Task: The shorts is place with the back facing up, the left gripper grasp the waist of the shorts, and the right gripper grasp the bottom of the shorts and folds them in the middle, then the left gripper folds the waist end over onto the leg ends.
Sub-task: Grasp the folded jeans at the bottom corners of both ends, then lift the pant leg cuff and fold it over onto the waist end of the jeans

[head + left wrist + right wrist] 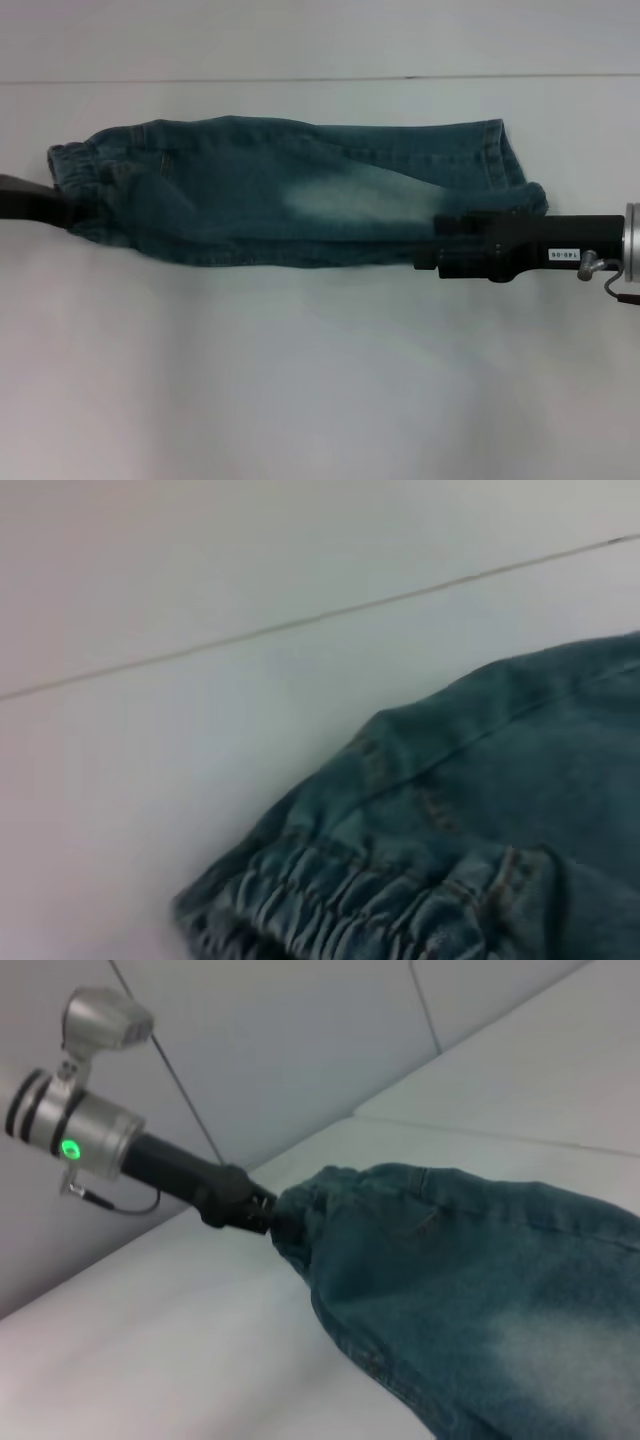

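Note:
The blue denim shorts point(300, 195) lie on the white table, folded lengthwise into a long strip. The elastic waist point(75, 165) is at the left and the leg hems point(505, 160) at the right. My left gripper point(68, 210) comes in from the left edge and is closing on the waist. The right wrist view shows the left gripper point(262, 1212) closing on the bunched waist fabric point(310, 1210). My right gripper point(440, 245) reaches in from the right, open over the lower edge of the leg end. The left wrist view shows the gathered waistband point(350, 900).
The white table point(300, 380) extends all round the shorts. A thin seam point(300, 79) runs across the table behind them. A cable loop point(610, 280) hangs from my right wrist.

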Robot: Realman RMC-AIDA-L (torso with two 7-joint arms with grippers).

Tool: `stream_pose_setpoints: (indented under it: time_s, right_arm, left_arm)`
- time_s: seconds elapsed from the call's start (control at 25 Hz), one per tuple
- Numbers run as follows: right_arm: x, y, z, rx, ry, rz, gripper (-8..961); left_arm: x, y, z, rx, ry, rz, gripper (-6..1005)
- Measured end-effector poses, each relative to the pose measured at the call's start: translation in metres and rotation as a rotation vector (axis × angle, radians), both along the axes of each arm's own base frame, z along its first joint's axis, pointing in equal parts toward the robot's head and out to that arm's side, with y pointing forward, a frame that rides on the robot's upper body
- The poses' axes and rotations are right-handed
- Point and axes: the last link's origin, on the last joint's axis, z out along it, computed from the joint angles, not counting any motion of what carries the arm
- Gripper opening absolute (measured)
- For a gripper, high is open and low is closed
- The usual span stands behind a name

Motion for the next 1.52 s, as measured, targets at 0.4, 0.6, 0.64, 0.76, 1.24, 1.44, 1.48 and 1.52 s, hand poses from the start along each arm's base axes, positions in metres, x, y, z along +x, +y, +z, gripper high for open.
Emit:
stream_pose_setpoints:
  time_s: [0.4, 0.6, 0.64, 0.76, 1.24, 1.44, 1.48, 1.52]
  right_arm:
    - [-0.002, 0.013, -0.02, 0.154, 0.057, -0.075, 639]
    - [0.005, 0.025, -0.041, 0.365, 0.109, -0.154, 301]
    - [0.005, 0.027, -0.044, 0.402, 0.111, -0.169, 265]
    - [0.004, 0.032, -0.057, 0.49, 0.129, -0.242, 158]
    - [-0.049, 0.055, -0.096, 0.505, 0.009, -0.125, 7]
    - [-0.075, 0.051, -0.119, 0.394, -0.046, -0.032, 7]
    - [-0.081, 0.047, -0.124, 0.368, -0.047, -0.014, 7]
    - [-0.086, 0.043, -0.13, 0.343, -0.048, 0.005, 7]
  left_arm:
    - [0.071, 0.005, 0.02, -0.129, -0.05, -0.147, 116]
    - [0.11, 0.018, 0.028, -0.152, -0.056, -0.213, 112]
    - [0.119, 0.022, 0.029, -0.156, -0.058, -0.228, 112]
    - [0.144, 0.029, 0.029, -0.178, -0.064, -0.272, 112]
    - [0.22, 0.038, 0.03, -0.276, -0.057, -0.407, 109]
    - [0.23, 0.04, 0.031, -0.28, -0.053, -0.429, 108]
    - [0.23, 0.04, 0.031, -0.281, -0.053, -0.429, 108]
    - [0.23, 0.04, 0.03, -0.281, -0.053, -0.429, 108]
